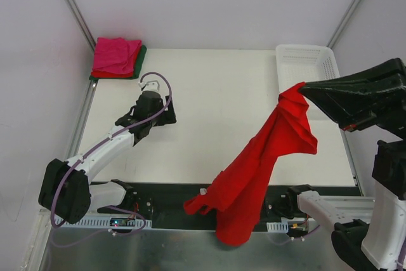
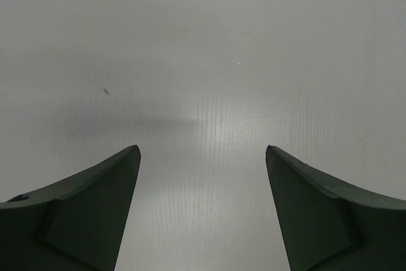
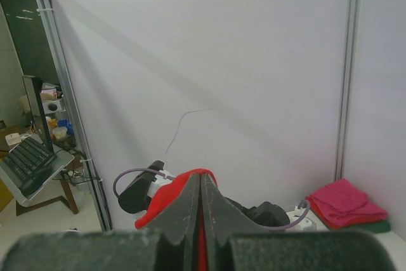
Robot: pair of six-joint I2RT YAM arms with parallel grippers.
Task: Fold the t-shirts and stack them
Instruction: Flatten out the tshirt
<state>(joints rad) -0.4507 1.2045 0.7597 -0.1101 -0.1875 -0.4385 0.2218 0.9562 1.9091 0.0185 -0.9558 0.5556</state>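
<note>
At frame right, my right gripper [image 1: 303, 87] is pinching the red t-shirt [image 1: 254, 163] by its top edge; my left gripper [image 2: 203, 150] is hovering wide over the table [image 1: 222, 93].

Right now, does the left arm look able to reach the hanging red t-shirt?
Probably yes. The left claw is open over the table, and nothing lies between it and the red t-shirt dangling from the shut right claw.

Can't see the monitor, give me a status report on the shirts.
Right gripper shut on red t-shirt, lifted, hanging. Left gripper open, empty, over table. Folded stack far-left corner. White basket beside the raised end.
</note>
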